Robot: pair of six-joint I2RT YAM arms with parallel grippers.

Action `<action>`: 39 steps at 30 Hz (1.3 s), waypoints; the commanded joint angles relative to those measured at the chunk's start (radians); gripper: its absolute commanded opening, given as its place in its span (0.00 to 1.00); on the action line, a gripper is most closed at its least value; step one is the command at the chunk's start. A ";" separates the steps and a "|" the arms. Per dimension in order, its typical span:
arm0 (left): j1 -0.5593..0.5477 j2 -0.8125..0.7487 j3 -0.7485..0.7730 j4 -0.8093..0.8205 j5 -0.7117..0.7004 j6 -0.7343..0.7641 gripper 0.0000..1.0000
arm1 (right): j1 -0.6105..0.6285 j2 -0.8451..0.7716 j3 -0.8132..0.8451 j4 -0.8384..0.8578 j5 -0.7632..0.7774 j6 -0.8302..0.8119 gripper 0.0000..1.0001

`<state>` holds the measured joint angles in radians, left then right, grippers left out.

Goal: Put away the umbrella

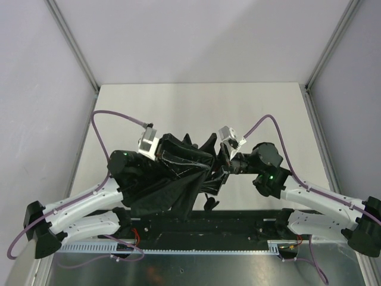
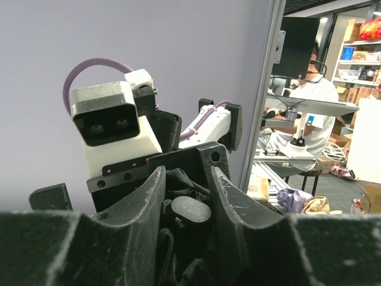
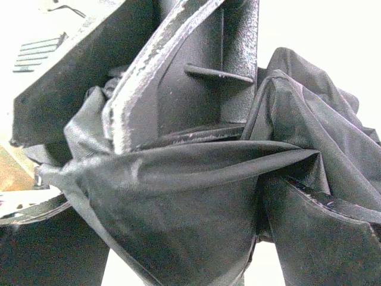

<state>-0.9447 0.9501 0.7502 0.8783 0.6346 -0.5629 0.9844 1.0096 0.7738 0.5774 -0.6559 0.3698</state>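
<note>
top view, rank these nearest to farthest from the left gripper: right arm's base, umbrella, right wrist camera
From the left gripper:
1. umbrella, right at the gripper, centre of the table
2. right wrist camera, just right of centre
3. right arm's base, far right at the near edge

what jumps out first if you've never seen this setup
A crumpled black umbrella is bunched at the near middle of the table, wedged between both arms. The left pincer looks closed on part of it, while the right pincer stands wide open with black fabric draped across it.
</note>
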 commanded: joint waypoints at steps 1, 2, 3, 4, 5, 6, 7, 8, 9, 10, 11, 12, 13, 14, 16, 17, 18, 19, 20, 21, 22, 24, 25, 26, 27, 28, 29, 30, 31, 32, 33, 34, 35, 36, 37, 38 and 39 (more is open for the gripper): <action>-0.055 0.030 0.025 0.093 -0.013 0.020 0.00 | -0.009 0.026 0.008 0.191 -0.042 0.094 0.99; -0.060 0.031 0.024 0.098 -0.016 0.025 0.00 | -0.010 0.025 0.008 0.188 -0.054 0.097 0.96; -0.065 0.031 0.023 0.102 -0.018 0.029 0.00 | -0.011 0.024 0.008 0.178 -0.064 0.093 0.93; -0.067 0.030 0.024 0.106 -0.016 0.034 0.00 | -0.016 0.023 0.008 0.169 -0.074 0.092 0.90; -0.068 0.032 0.028 0.108 -0.009 0.038 0.00 | -0.025 0.019 0.008 0.158 -0.079 0.096 0.90; -0.069 0.036 0.033 0.109 0.002 0.039 0.00 | -0.034 0.017 0.007 0.159 -0.089 0.107 0.89; -0.070 0.045 0.039 0.109 0.012 0.036 0.00 | -0.039 0.016 0.009 0.171 -0.104 0.120 0.87; -0.070 0.055 0.042 0.109 0.018 0.030 0.00 | -0.042 0.016 0.011 0.183 -0.119 0.133 0.83; -0.071 0.065 0.046 0.109 0.024 0.022 0.00 | -0.042 0.017 0.014 0.193 -0.133 0.145 0.77; -0.072 0.075 0.049 0.109 0.028 0.014 0.00 | -0.042 0.016 0.017 0.201 -0.146 0.153 0.70; -0.073 0.084 0.050 0.110 0.028 0.007 0.00 | -0.041 0.015 0.019 0.205 -0.155 0.158 0.64; -0.073 0.091 0.049 0.110 0.024 0.000 0.00 | -0.040 0.013 0.021 0.203 -0.162 0.157 0.57; -0.074 0.097 0.048 0.110 0.019 -0.004 0.00 | -0.038 0.011 0.021 0.197 -0.169 0.152 0.49; -0.074 0.098 0.048 0.108 0.012 -0.006 0.00 | -0.037 0.009 0.021 0.186 -0.174 0.143 0.41; -0.074 0.094 0.048 0.107 -0.004 -0.003 0.01 | -0.035 0.006 0.022 0.157 -0.186 0.116 0.21; -0.073 0.090 0.048 0.104 -0.009 -0.002 0.03 | -0.034 0.003 0.021 0.138 -0.189 0.098 0.11; -0.072 0.082 0.049 0.099 -0.017 0.000 0.07 | -0.034 -0.002 0.021 0.112 -0.184 0.080 0.05; -0.071 0.074 0.052 0.083 -0.025 0.007 0.12 | -0.034 -0.006 0.021 0.085 -0.180 0.061 0.03; -0.071 0.062 0.057 0.052 -0.039 0.019 0.18 | -0.036 -0.012 0.021 0.064 -0.178 0.045 0.01; -0.070 0.051 0.064 0.018 -0.051 0.031 0.25 | -0.038 -0.017 0.021 0.045 -0.177 0.032 0.01; -0.068 0.037 0.072 -0.023 -0.059 0.044 0.33 | -0.041 -0.023 0.021 0.025 -0.174 0.022 0.00; -0.056 0.000 0.086 -0.104 -0.070 0.067 0.48 | -0.046 -0.037 0.021 -0.012 -0.166 0.003 0.00; -0.046 -0.025 0.093 -0.152 -0.076 0.081 0.60 | -0.050 -0.043 0.021 -0.029 -0.163 -0.004 0.00; -0.034 -0.054 0.101 -0.204 -0.085 0.096 0.74 | -0.051 -0.048 0.021 -0.045 -0.159 -0.010 0.00; -0.019 -0.087 0.112 -0.268 -0.098 0.122 0.83 | -0.052 -0.053 0.021 -0.061 -0.155 -0.016 0.00; -0.003 -0.125 0.124 -0.335 -0.119 0.148 0.89 | -0.053 -0.056 0.019 -0.073 -0.152 -0.020 0.00; 0.019 -0.168 0.143 -0.421 -0.145 0.173 0.93 | -0.054 -0.059 0.017 -0.080 -0.145 -0.021 0.00; 0.038 -0.208 0.164 -0.511 -0.170 0.202 0.95 | -0.056 -0.061 0.013 -0.087 -0.136 -0.020 0.00; 0.053 -0.243 0.189 -0.598 -0.199 0.231 0.96 | -0.058 -0.063 0.010 -0.088 -0.129 -0.020 0.00; 0.064 -0.271 0.220 -0.693 -0.232 0.264 0.97 | -0.061 -0.062 0.007 -0.086 -0.125 -0.018 0.00; 0.070 -0.295 0.248 -0.782 -0.281 0.291 0.96 | -0.065 -0.062 0.005 -0.085 -0.121 -0.017 0.00; 0.073 -0.315 0.270 -0.865 -0.326 0.317 0.94 | -0.068 -0.062 0.005 -0.086 -0.117 -0.017 0.00; 0.074 -0.336 0.287 -0.938 -0.363 0.341 0.92 | -0.071 -0.062 0.004 -0.087 -0.114 -0.016 0.00; 0.075 -0.358 0.298 -0.999 -0.402 0.358 0.91 | -0.076 -0.064 0.003 -0.089 -0.113 -0.016 0.00; 0.075 -0.378 0.304 -1.053 -0.445 0.369 0.89 | -0.082 -0.068 0.003 -0.092 -0.112 -0.016 0.00; 0.076 -0.400 0.305 -1.097 -0.483 0.374 0.86 | -0.089 -0.071 0.003 -0.097 -0.112 -0.019 0.00; 0.076 -0.424 0.301 -1.134 -0.508 0.373 0.82 | -0.099 -0.076 0.002 -0.106 -0.111 -0.023 0.00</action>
<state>-0.8738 0.5999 1.0241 0.0448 0.3260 -0.2958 0.9123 0.9703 0.7658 0.4381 -0.7792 0.3645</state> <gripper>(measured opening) 0.880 0.339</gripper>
